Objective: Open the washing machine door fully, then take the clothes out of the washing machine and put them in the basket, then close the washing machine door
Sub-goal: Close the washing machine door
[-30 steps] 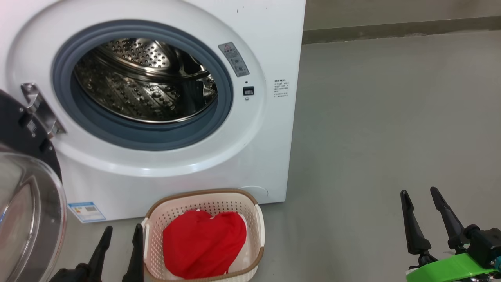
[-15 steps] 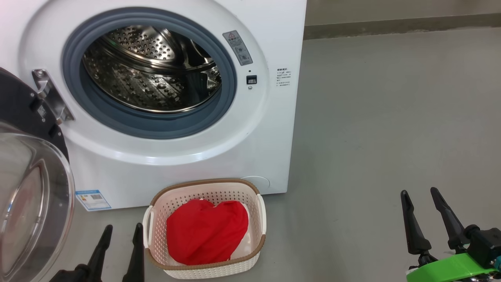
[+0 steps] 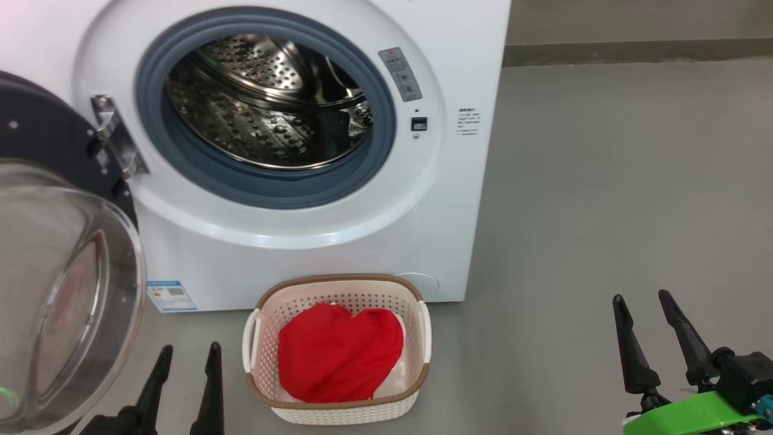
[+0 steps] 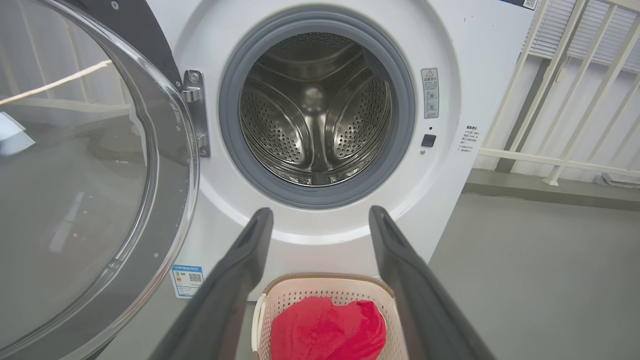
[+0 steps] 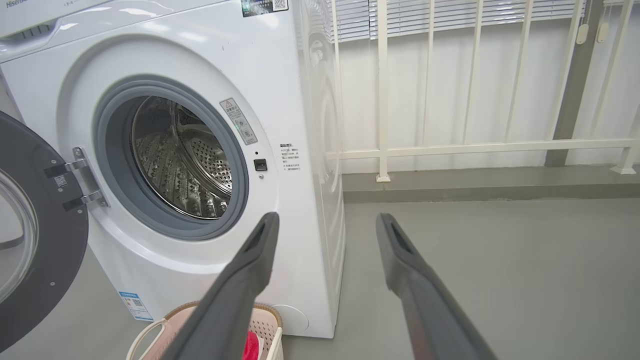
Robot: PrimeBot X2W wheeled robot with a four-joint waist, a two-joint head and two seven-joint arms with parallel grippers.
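The white washing machine [image 3: 253,241] stands with its steel drum [image 3: 272,103] bare. Its black-rimmed glass door [image 3: 60,284] hangs swung wide open at the left. On the floor in front sits the cream basket [image 3: 338,408] holding the red clothes [image 3: 338,356]. My left gripper [image 3: 188,351] is open and empty, low beside the basket's left side. My right gripper [image 3: 641,299] is open and empty, far right over bare floor. The left wrist view looks into the drum [image 4: 315,110] past the open door [image 4: 90,175], with basket [image 4: 325,287] and clothes [image 4: 327,330] below. The right wrist view has the machine [image 5: 200,150] and door [image 5: 35,240].
Grey floor [image 3: 604,211] stretches to the right of the machine. A low kerb [image 3: 634,51] runs along the back. White railings and blinds [image 5: 450,100] stand behind the machine's right side. A blue label [image 3: 171,295] sits low on the machine's front.
The head view has shifted, so machine and basket sit further right and more of the door shows. Both grippers stay open in the same places in that view.
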